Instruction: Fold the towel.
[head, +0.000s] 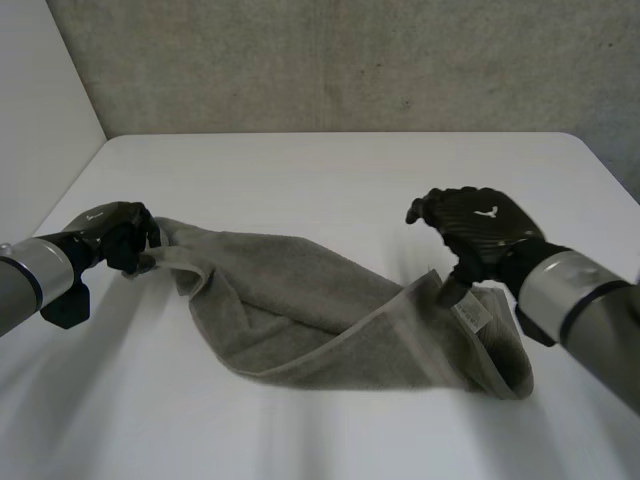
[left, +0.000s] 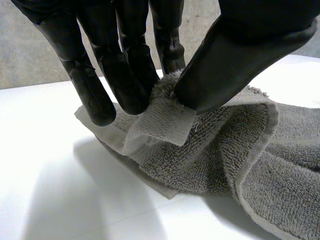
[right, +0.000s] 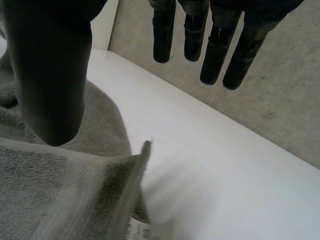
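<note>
A: Item: towel (head: 330, 310), grey terry, rumpled across the middle of the table (head: 330, 170). Handling?

B: Soft, limp, probably light; it will sag unless held by its corners. Left hand (head: 120, 235) pinches one end corner, thumb against fingers. Right hand (head: 475, 230) hangs spread above the corner bearing the label (head: 470, 316), holding nothing.

A: Room?

B: Hemmed edges give grip; bare tabletop lies on every side.

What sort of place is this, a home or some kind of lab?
Probably a robot test lab, not a home: a plain white table, a rough grey concrete-like wall, and grey machine arms handling a grey terry towel.
</note>
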